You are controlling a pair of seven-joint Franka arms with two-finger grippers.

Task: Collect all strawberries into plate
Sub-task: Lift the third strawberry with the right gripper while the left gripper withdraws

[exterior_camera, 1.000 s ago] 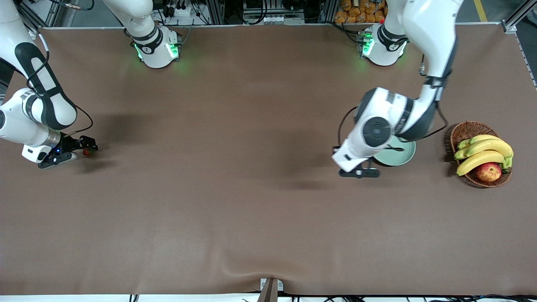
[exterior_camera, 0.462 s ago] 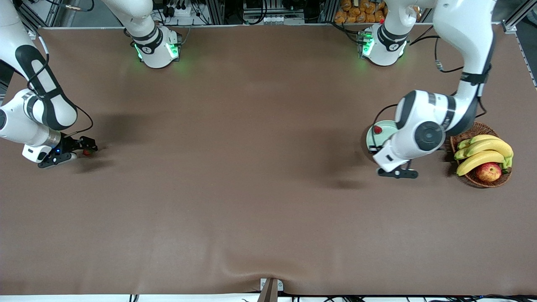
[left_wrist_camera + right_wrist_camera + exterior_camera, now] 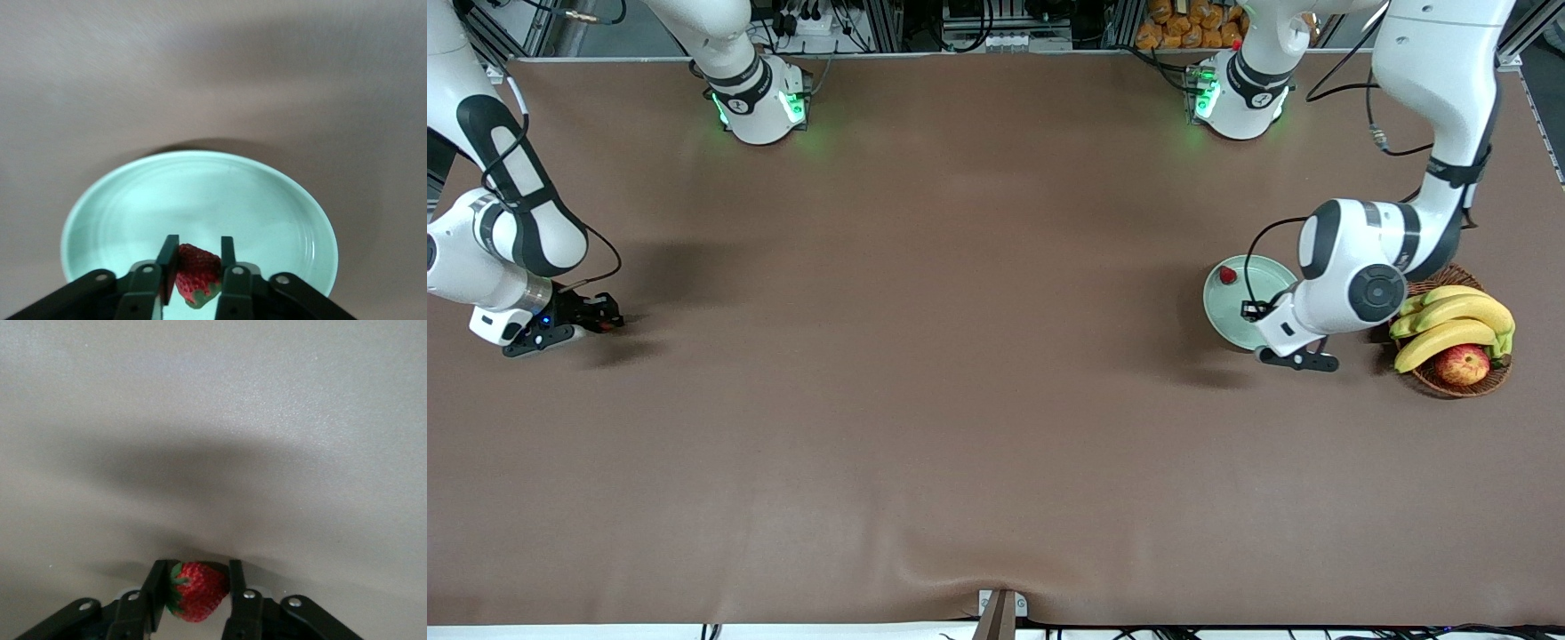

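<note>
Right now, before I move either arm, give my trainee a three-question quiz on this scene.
1. The left gripper, at the mint-green plate, grips one strawberry. How many strawberries lie on the plate?
2. True or false: the right gripper, at the right arm's end of the table, is empty.
3. The wicker basket holds: A) bananas and an apple, B) oranges, C) strawberries.
Key: 1) one strawberry; 2) false, it grips a strawberry; 3) A.

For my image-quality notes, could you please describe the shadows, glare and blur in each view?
Front view: soft arm shadows on the table, green glow at both bases. Left wrist view: plate faintly glossy, table slightly blurred. Right wrist view: broad dark shadow above the strawberry.
</note>
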